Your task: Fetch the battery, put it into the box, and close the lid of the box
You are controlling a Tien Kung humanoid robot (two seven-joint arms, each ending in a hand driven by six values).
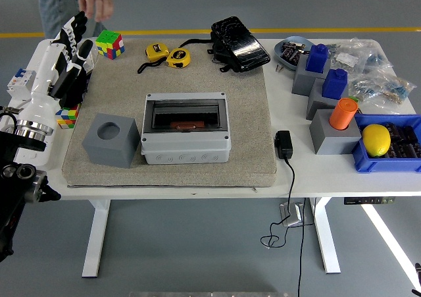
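Observation:
The grey box [187,136] sits on the beige mat [250,145] at the table's middle, its dark see-through lid down flat. Through the lid a reddish-brown battery [185,124] shows inside. My left hand [72,39] is raised at the far left, well away from the box, with its white fingers spread and nothing in them. Only the fingertips of my right hand show, at the bottom right edge. A person's hand [96,0] hangs at the top left, off the table.
A grey cube [110,139] with a round hole stands left of the box. Rubik's cubes [109,44], yellow tape measures [168,54] and a black pouch [238,43] lie at the back. Grey and blue blocks, an orange cylinder [343,113] and a lemon [375,139] crowd the right.

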